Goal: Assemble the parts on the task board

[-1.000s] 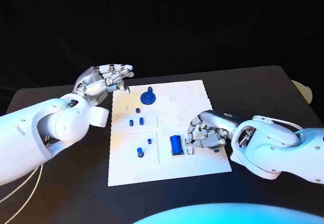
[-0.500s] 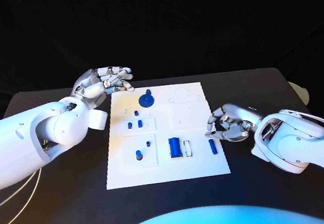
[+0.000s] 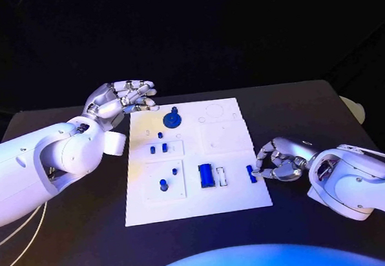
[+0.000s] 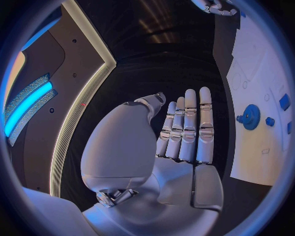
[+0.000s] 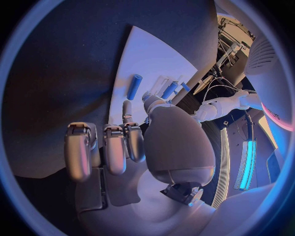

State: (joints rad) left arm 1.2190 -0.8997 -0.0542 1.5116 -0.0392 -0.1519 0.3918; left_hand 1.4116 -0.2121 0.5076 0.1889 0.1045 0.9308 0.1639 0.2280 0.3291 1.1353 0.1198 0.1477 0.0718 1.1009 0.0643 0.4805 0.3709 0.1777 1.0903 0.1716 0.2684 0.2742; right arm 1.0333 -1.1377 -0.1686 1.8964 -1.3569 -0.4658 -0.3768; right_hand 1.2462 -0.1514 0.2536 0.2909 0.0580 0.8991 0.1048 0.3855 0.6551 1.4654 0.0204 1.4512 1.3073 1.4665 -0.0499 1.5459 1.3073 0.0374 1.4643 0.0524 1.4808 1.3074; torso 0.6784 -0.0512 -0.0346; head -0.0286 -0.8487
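The right hand (image 3: 278, 160) has withdrawn off the task board (image 3: 238, 199), fingers curled, empty; the blue peg (image 3: 252, 173) lies loose just beside its fingertips, unassembled. The left hand (image 3: 118, 97) stays open.

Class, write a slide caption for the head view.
Right hand beside a blue pin at the task board edge; left hand raised.

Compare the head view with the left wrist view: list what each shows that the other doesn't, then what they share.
Head view alone: the whole right hand at the board's right edge, beside a small blue bar; a blue block in a recess; the black table.

Left wrist view alone: the left hand's palm, fingers straight and together, holding nothing.

Both: the left hand, part of the right hand, the white board and the blue gear on it.
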